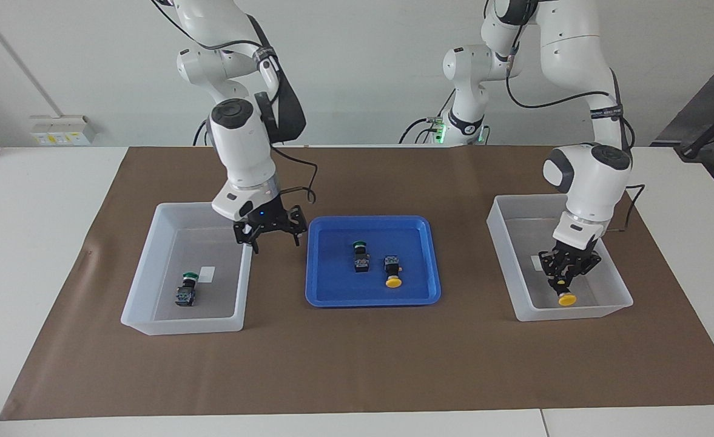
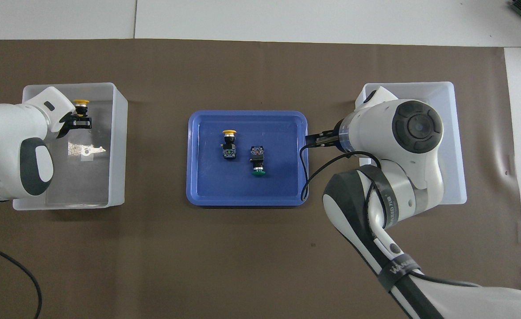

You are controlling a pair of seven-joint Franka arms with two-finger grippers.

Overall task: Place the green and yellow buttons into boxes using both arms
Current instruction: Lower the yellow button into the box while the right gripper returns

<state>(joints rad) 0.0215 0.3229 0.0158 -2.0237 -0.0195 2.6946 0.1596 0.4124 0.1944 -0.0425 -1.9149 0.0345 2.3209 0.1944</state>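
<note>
My left gripper (image 1: 565,280) (image 2: 80,119) is low inside the box (image 1: 505,255) (image 2: 117,146) at the left arm's end, shut on a yellow button (image 1: 566,298) (image 2: 81,103) whose cap points away from the robots. My right gripper (image 1: 270,235) (image 2: 318,140) is open and empty, up over the rim between the other box (image 1: 141,291) (image 2: 457,146) and the blue tray. A green button (image 1: 187,290) lies in that box; my right arm hides it in the overhead view. A green button (image 1: 361,256) (image 2: 256,163) and a yellow button (image 1: 392,271) (image 2: 229,142) lie in the tray.
The shallow blue tray (image 1: 332,291) (image 2: 198,186) sits mid-table between the two boxes on a brown mat (image 1: 357,364) (image 2: 260,248). A white label (image 1: 208,274) lies on the floor of the box at the right arm's end.
</note>
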